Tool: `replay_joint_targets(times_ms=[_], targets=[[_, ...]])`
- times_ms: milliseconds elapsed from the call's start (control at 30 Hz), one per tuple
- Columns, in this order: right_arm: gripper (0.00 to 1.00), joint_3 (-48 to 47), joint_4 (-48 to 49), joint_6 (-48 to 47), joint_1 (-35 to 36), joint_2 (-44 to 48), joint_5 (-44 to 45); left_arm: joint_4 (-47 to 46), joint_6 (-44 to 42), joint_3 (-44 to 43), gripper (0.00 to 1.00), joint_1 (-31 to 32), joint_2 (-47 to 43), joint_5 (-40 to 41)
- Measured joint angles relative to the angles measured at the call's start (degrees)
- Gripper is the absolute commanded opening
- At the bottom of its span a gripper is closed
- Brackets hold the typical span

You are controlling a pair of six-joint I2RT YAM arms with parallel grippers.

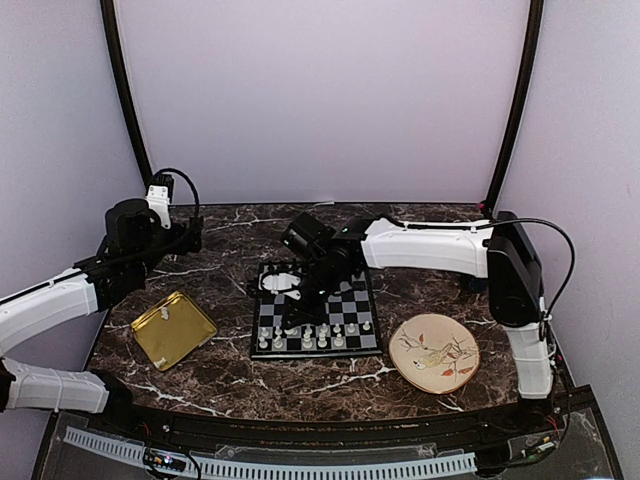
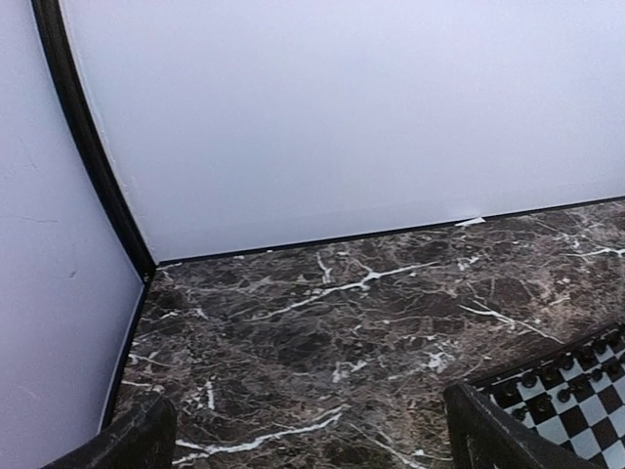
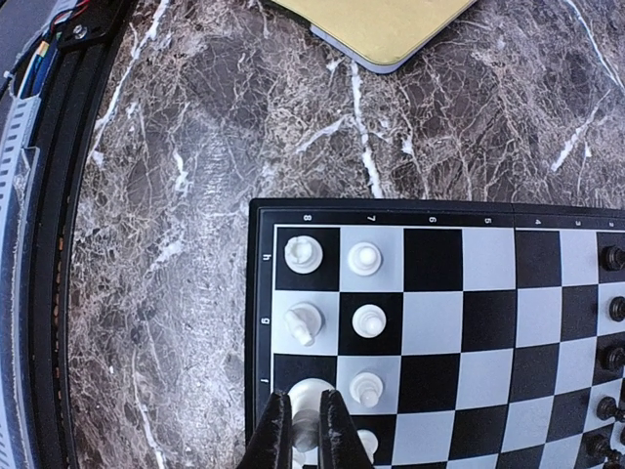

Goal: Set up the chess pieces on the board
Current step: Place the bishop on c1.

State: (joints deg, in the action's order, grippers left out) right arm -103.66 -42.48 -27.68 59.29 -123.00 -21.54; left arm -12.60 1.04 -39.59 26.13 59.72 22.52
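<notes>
The black-and-grey board (image 1: 362,300) lies mid-table. Several white chess pieces (image 1: 322,335) stand in its two near rows. My right gripper (image 1: 292,320) reaches down over the board's near left part. In the right wrist view the gripper (image 3: 308,432) is shut on a white chess piece (image 3: 312,396) held just above a dark edge square, with other white pieces (image 3: 303,255) beside it on the board (image 3: 488,293). Black pieces (image 3: 611,258) line the far rows. My left gripper (image 1: 193,238) hovers open and empty over bare marble at the far left (image 2: 308,445).
A square gold tray (image 1: 173,328) lies left of the board and shows at the top of the right wrist view (image 3: 381,24). A round patterned plate (image 1: 434,352) lies right of it. The board's corner with black pieces (image 2: 576,391) sits by the left gripper's right finger. Flat walls enclose the table.
</notes>
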Motion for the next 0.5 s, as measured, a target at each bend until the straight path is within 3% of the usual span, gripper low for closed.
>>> replay_joint_targets(times_ms=[200, 500], targets=[[0.07, -0.3, 0.0, -0.5, 0.0, -1.2, 0.6, -2.1, -4.3, 0.7, 0.97, -0.2, -0.7, 5.4], [0.08, -0.3, -0.2, -0.8, 0.1, -1.9, 0.8, -3.6, -8.1, 1.5, 0.95, -0.2, -2.3, 2.8]])
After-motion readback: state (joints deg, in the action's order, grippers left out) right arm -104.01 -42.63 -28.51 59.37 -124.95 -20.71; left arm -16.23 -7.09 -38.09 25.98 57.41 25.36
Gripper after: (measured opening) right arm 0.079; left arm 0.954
